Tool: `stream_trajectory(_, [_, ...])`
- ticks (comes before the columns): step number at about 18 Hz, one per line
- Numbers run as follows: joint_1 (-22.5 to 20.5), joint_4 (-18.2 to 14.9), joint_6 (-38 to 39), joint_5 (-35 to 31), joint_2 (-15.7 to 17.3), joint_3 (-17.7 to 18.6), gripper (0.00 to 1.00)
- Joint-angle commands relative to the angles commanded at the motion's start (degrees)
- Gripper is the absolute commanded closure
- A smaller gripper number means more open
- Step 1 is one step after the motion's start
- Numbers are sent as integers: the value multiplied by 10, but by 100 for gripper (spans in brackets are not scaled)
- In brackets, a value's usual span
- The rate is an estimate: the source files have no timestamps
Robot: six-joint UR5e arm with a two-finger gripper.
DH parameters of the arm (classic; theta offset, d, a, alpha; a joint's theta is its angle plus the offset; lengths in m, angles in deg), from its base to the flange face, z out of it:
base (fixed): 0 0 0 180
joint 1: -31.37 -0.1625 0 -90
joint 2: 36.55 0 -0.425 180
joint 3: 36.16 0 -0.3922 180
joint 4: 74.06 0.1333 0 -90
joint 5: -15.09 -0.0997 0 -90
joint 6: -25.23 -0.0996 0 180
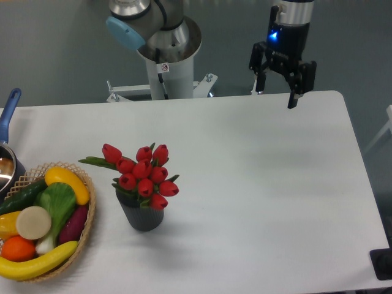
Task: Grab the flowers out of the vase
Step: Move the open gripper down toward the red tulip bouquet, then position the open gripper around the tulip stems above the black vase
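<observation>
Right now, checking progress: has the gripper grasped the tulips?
No, the gripper hangs open, far from the tulips in their vase.
</observation>
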Motion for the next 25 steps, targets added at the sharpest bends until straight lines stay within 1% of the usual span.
stream_trajectory(3, [1,10,27,62,-9,10,0])
stream_trajectory(5, [13,27,28,82,-14,26,0])
stream_trajectory(7, [27,42,31,81,-15,46,0])
stream_trajectory(9, [31,43,23,82,-17,62,0])
stream_trajectory(14, [71,43,23,90,-37,67,0])
stream_trajectory(16, [84,41,29,142,-40,67,0])
stream_trajectory(18, [88,41,31,220,-72,69,0])
stream_trajectory(19, [93,42,32,248,-83,75,0])
stream_trajectory(20, [98,43,31,264,-92,78,0])
stream_trajectory(21, [101,44,31,270,-105,78,0])
stream_trajectory(22, [102,43,32,272,-112,79,0])
stream_trajectory(24, [102,40,33,278,-113,88,0])
stream_trajectory(25, [102,40,42,295,-113,91,0])
